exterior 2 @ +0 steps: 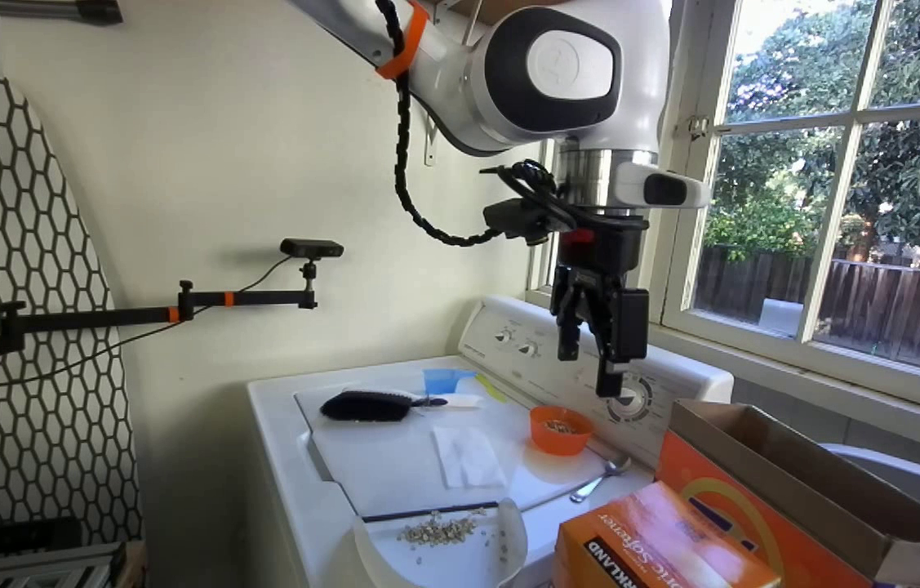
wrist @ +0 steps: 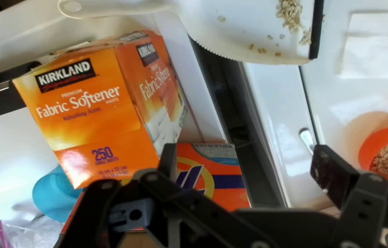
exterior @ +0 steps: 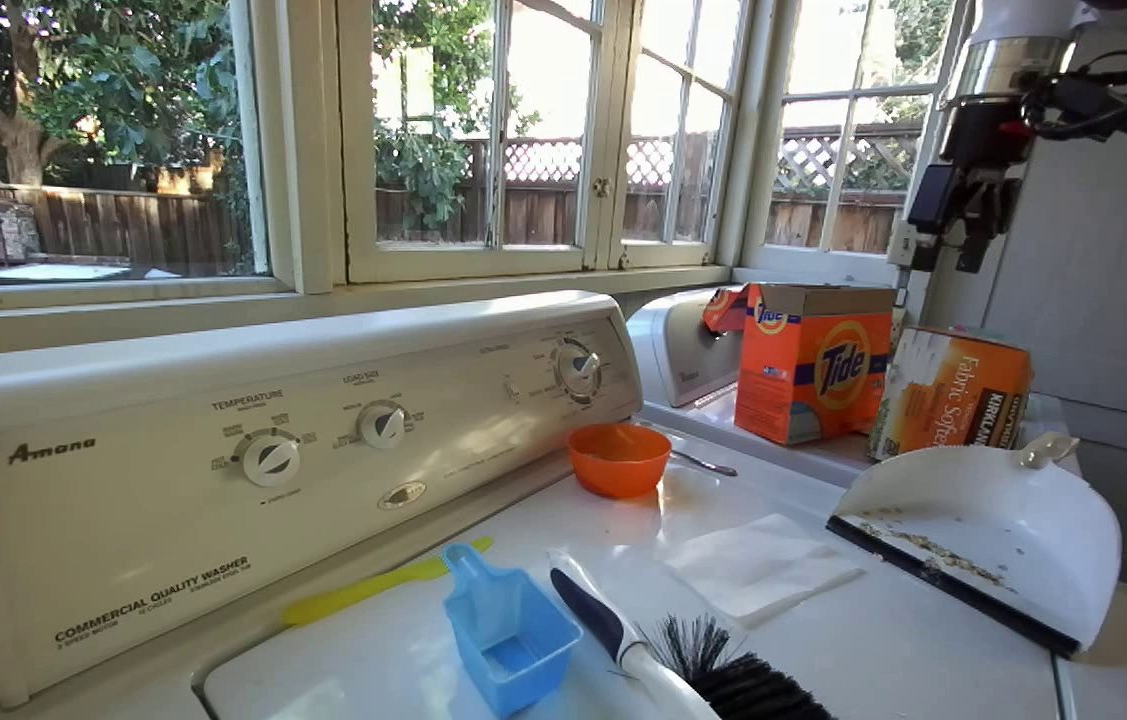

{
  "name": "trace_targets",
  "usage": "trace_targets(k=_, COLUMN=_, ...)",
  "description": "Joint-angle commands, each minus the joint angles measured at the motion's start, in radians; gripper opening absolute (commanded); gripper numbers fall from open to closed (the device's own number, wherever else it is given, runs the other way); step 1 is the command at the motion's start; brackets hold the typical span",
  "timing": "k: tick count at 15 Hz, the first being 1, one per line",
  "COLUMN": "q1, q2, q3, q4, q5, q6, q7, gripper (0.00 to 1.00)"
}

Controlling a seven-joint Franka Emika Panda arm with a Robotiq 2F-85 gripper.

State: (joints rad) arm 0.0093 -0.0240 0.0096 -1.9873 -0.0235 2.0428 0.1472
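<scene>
My gripper (wrist: 249, 163) is open and empty. It hangs in the air above the machines in both exterior views (exterior: 947, 258) (exterior 2: 588, 367). In the wrist view, the orange Tide box (wrist: 218, 186) shows below the left finger, partly hidden by it. An orange bowl (wrist: 386, 151) of oat flakes is past the right finger. A metal spoon (exterior 2: 600, 479) lies beside the bowl on the washer. The Kirkland fabric softener box (wrist: 87, 110) stands next to the Tide box. A white dustpan (exterior 2: 394, 551) with scattered oat flakes lies in front of the softener box.
On the washer lie a folded white paper (exterior: 763, 565), a black-bristled brush (exterior: 753, 685), a light blue scoop (exterior: 513, 640) and a yellow utensil (exterior: 373, 585). The washer's control panel (exterior: 173, 500) rises at the back below the windows. A teal cup (wrist: 56, 196) is behind the boxes.
</scene>
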Motion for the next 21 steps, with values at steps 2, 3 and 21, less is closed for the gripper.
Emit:
trace_targets(k=2, q1=0.027, q2=0.055, q3=0.032, q4=0.013, q5=0.053, q6=0.110, q7=0.143, gripper=1.00)
trace_targets(k=3, q1=0.036, q2=0.071, q3=0.042, q4=0.018, q5=0.063, q6=0.127, q7=0.162, gripper=1.00)
trace_targets(k=21, q1=0.102, q2=0.196, q3=0.087, q4=0.070, q5=0.135, q6=0.202, q7=0.271, gripper=1.00)
